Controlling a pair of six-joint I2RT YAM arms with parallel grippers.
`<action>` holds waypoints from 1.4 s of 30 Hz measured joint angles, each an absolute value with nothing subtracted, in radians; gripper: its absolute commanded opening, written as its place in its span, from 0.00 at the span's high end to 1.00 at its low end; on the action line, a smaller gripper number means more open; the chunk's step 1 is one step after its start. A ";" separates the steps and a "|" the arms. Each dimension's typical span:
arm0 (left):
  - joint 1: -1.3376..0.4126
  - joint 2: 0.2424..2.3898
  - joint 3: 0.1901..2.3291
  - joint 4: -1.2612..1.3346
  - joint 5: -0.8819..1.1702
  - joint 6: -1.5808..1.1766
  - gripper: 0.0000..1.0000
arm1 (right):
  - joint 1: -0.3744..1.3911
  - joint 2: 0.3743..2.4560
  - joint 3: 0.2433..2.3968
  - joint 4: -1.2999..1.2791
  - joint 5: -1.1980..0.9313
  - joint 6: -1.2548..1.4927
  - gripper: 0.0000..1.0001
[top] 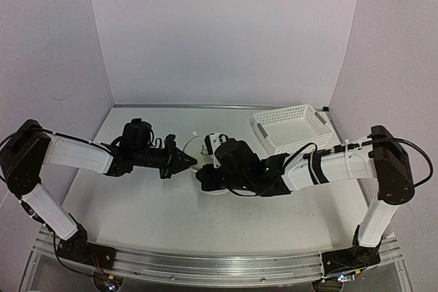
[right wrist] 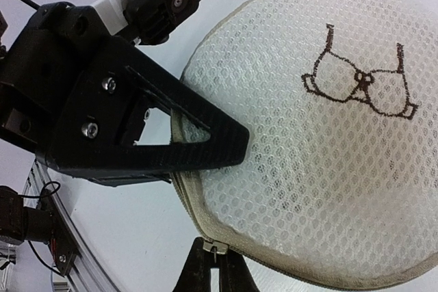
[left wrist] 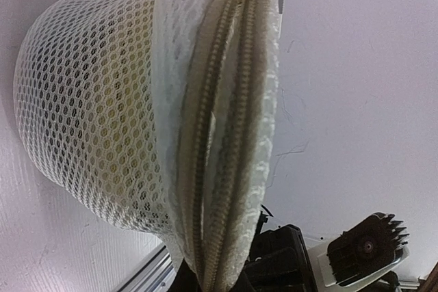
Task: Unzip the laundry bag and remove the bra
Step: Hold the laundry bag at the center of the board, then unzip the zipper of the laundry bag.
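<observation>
- The laundry bag (right wrist: 315, 189) lies on the table (top: 137, 203) between the two arms. Its flat round face and bra pictogram (right wrist: 359, 83) are turned up, and the white basket (top: 294, 143) stands well apart on the bag's far right.
- The zipper (left wrist: 205, 169) runs as a ring round the bag's rim just under that face, so I judge the coming pull has to follow a curve, not a straight line.
- The right gripper (right wrist: 213, 261) meets the bag at its near rim. Its fingers are closed to a point on what looks like the small metal zipper pull (right wrist: 215, 251).
- The left gripper (right wrist: 239, 148) comes in from the bag's left side. It is clamped tight on the rim, with one black finger lying across the edge of the mesh face.
- Both grippers touch the bag; the right one is on the part that must travel, and the left serves as the anchor.
- Left arm: stretched low and nearly level toward the bag, gripper pointing right. Right arm: reaching in from the bag's right, wrist bent down over its near edge.
- Something yellowish shows through the side mesh. Whether it is the bra I cannot tell.
- How far the zipper is open is not clear.
</observation>
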State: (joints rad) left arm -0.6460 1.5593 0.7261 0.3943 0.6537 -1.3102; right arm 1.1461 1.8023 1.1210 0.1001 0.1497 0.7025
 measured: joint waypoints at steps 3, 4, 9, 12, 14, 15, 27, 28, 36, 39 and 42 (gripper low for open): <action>-0.648 1.560 0.726 0.394 0.654 -1.310 1.00 | 1.146 1.772 1.081 0.109 0.150 0.700 1.00; -0.647 1.560 0.726 0.395 0.655 -1.309 1.00 | 1.146 1.757 1.063 0.110 0.152 0.698 1.00; -0.648 1.560 0.726 0.395 0.673 -1.294 1.00 | 1.146 1.674 0.981 0.102 0.182 0.670 1.00; -0.649 1.560 0.727 0.396 0.682 -1.279 1.00 | 1.146 1.641 0.962 0.070 0.218 0.639 1.00; -0.649 1.560 0.731 0.398 0.688 -1.266 1.00 | 1.146 1.625 0.952 0.050 0.249 0.617 1.00; -0.649 1.561 0.733 0.402 0.694 -1.256 1.00 | 1.146 1.618 0.947 0.043 0.262 0.606 1.00; -0.649 1.568 0.767 0.402 0.791 -1.143 1.00 | 1.039 1.511 0.859 -0.057 0.315 0.456 1.00; -0.649 1.570 0.767 0.402 0.798 -1.136 1.00 | 1.021 1.502 0.855 -0.064 0.308 0.443 1.00; -0.649 1.578 0.847 0.324 0.827 -1.037 1.00 | 0.938 1.433 0.843 -0.077 0.233 0.347 1.00; -0.648 1.580 0.910 0.212 0.822 -0.960 1.00 | 0.931 1.407 0.837 -0.083 0.208 0.325 1.00; -0.642 1.592 0.976 0.110 0.818 -0.886 1.00 | 0.925 1.373 0.817 -0.081 0.167 0.319 1.00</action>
State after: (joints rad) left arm -0.6422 1.5917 0.9760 0.1101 0.8177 -0.8860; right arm 0.9253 1.3727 0.8165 -0.0811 0.1673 0.3187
